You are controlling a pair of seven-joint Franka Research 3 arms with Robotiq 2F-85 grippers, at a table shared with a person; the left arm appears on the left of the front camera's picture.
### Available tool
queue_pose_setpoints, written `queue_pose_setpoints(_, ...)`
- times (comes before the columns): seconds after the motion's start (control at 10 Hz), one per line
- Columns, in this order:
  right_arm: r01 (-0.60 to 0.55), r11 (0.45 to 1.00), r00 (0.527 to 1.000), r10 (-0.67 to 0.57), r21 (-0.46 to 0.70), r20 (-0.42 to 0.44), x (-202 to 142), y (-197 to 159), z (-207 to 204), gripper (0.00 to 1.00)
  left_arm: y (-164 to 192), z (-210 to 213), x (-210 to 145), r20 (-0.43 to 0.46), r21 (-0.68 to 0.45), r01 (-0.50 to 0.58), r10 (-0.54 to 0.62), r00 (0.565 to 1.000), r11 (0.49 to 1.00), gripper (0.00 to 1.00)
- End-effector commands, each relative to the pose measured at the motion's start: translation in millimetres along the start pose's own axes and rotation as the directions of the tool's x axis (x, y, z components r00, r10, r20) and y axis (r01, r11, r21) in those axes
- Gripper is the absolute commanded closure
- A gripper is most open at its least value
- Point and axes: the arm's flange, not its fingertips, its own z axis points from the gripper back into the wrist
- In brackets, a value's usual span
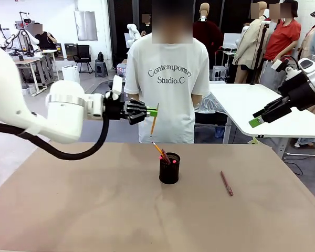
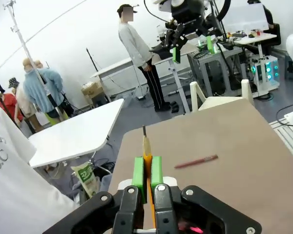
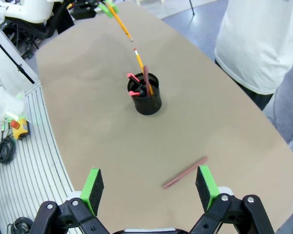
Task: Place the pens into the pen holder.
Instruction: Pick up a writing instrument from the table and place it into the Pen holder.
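Observation:
The black mesh pen holder [image 1: 169, 169] stands near the middle of the brown table [image 1: 84, 210]. An orange pencil [image 3: 139, 62], a reddish-brown pen [image 3: 146, 78] and two dark pens with red tips [image 3: 133, 77] stick out of it. My left gripper [image 1: 153, 111] is shut on another yellow-orange pencil [image 1: 154, 122], which hangs eraser end down above and just left of the holder; the green pads [image 2: 138, 171] clamp the pencil [image 2: 146, 148]. A reddish-brown pen [image 1: 227, 184] lies flat to the holder's right. My right gripper [image 1: 258, 119] hangs open high at the right, over that loose pen [image 3: 184, 172].
A person in a white T-shirt [image 1: 168, 79] stands at the far edge behind the holder, hands out of sight. A white table [image 1: 247, 105] stands beyond at the right. Bare tabletop lies all around the holder [image 3: 147, 100].

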Motion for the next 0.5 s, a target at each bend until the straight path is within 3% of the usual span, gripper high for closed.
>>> queue_pose_setpoints(0.0,-0.001,1.0,1.0,0.001,0.001,0.015,2,0,0,0.0,15,-27,-16,0.064,0.027,0.013,-0.015,0.998,1.0,1.0)
queue_pose_setpoints(0.2,-0.001,1.0,1.0,0.001,0.001,0.015,2,0,0,0.0,15,-38,-24,0.133,0.008,-0.085,0.083,0.988,0.996,1.0)
queue_pose_setpoints(0.3,-0.001,1.0,1.0,0.001,0.001,0.015,2,0,0,0.0,9,-30,-18,0.043,0.005,-0.012,0.011,0.999,1.0,1.0)
queue_pose_setpoints(0.4,-0.001,1.0,1.0,0.001,0.001,0.015,2,0,0,0.0,9,-30,-18,0.043,0.005,-0.012,0.011,0.999,1.0,1.0)
